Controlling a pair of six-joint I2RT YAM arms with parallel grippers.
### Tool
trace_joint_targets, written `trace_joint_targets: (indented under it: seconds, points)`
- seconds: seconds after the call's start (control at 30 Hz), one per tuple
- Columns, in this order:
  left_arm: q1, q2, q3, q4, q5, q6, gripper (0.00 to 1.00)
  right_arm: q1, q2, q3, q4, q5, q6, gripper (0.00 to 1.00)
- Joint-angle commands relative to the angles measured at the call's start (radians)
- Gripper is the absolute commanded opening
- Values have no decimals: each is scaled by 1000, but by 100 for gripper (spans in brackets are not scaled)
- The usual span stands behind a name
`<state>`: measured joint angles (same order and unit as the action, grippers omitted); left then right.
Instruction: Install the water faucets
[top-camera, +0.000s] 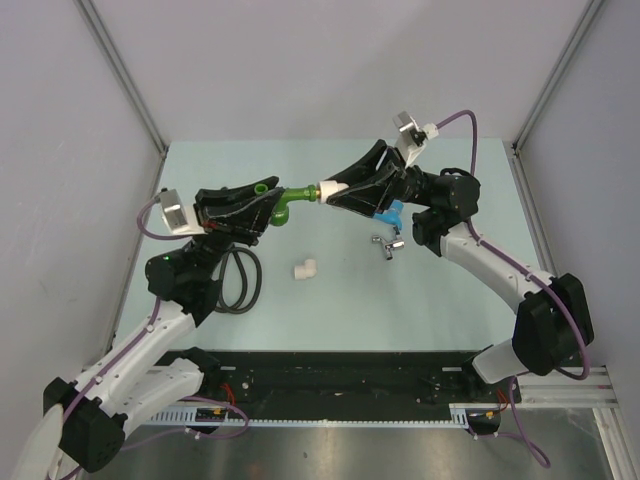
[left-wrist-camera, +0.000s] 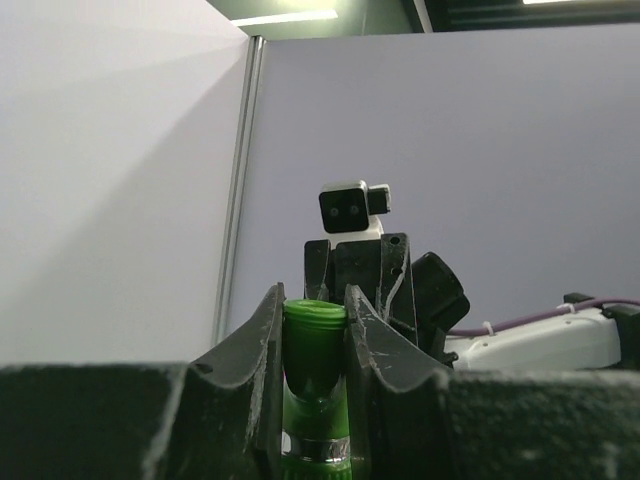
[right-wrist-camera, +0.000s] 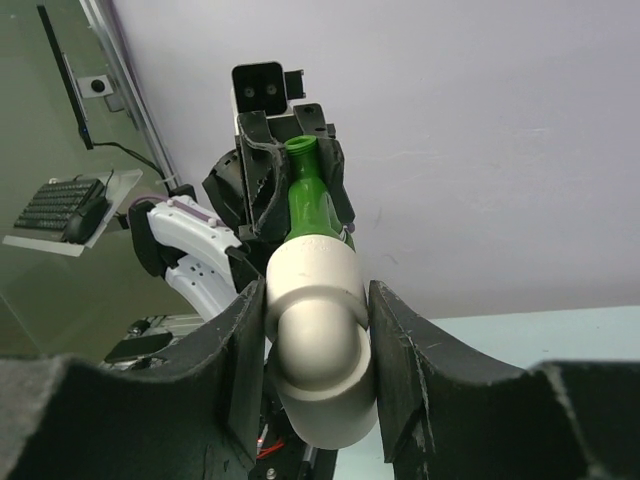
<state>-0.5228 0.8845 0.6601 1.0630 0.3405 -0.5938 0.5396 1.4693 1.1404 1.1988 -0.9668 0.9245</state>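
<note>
My left gripper (top-camera: 274, 207) is shut on the bright green faucet (top-camera: 290, 199) and holds it above the table; the faucet shows between its fingers in the left wrist view (left-wrist-camera: 314, 352). My right gripper (top-camera: 328, 192) is shut on a white elbow fitting (top-camera: 327, 191), and the green faucet's end meets it. The right wrist view shows the elbow (right-wrist-camera: 316, 320) between the fingers with the green faucet (right-wrist-camera: 308, 195) running out of its top. The blue-handled chrome faucet (top-camera: 388, 238) lies on the table under the right arm.
A second white elbow fitting (top-camera: 305, 268) lies on the pale green table (top-camera: 330, 320) in the middle. A coiled black hose (top-camera: 236, 282) lies at the left beside the left arm. Grey walls close in the sides and back.
</note>
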Motion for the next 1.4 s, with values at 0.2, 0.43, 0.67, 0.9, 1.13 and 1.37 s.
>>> trace_joint_targets:
  seconds: [0.2, 0.43, 0.67, 0.9, 1.13, 1.37]
  points:
    - [-37, 50, -34, -15, 330, 150, 0, 23, -27, 58, -104, 137, 108, 0]
    - [-37, 71, -51, 35, 407, 202, 0, 23, -36, 58, -165, 145, 142, 0]
    - [-37, 76, -33, -30, 473, 270, 0, 22, -40, 58, -245, 140, 172, 0]
    - [-37, 68, -25, -92, 479, 333, 0, 19, -40, 58, -307, 149, 206, 0]
    - [-37, 31, -22, -214, 479, 448, 0, 13, -33, 58, -373, 151, 257, 0]
    - [-37, 11, -19, -291, 465, 529, 0, 3, -18, 58, -378, 140, 304, 0]
